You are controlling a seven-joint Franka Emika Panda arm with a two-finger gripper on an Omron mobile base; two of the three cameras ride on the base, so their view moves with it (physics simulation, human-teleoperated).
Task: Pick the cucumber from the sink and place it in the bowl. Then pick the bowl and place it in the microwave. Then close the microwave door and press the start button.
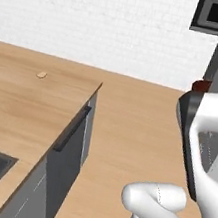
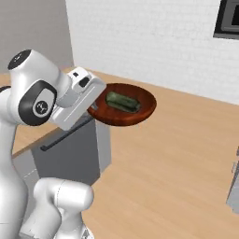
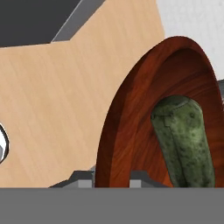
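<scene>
I see the gripper (image 3: 113, 178) clamped on the rim of the glossy, reddish-brown bowl (image 2: 125, 108), holding this shallow round dish aloft above the pale wood-grain floor (image 2: 177, 158). The cucumber (image 2: 122, 102), a stubby, mottled dark green cylinder with rounded ends, lies inside the bowl against its smooth inner wall.

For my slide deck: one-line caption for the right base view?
End effector grips the rim of the reddish-brown bowl, carrying the cucumber above the floor.
</scene>
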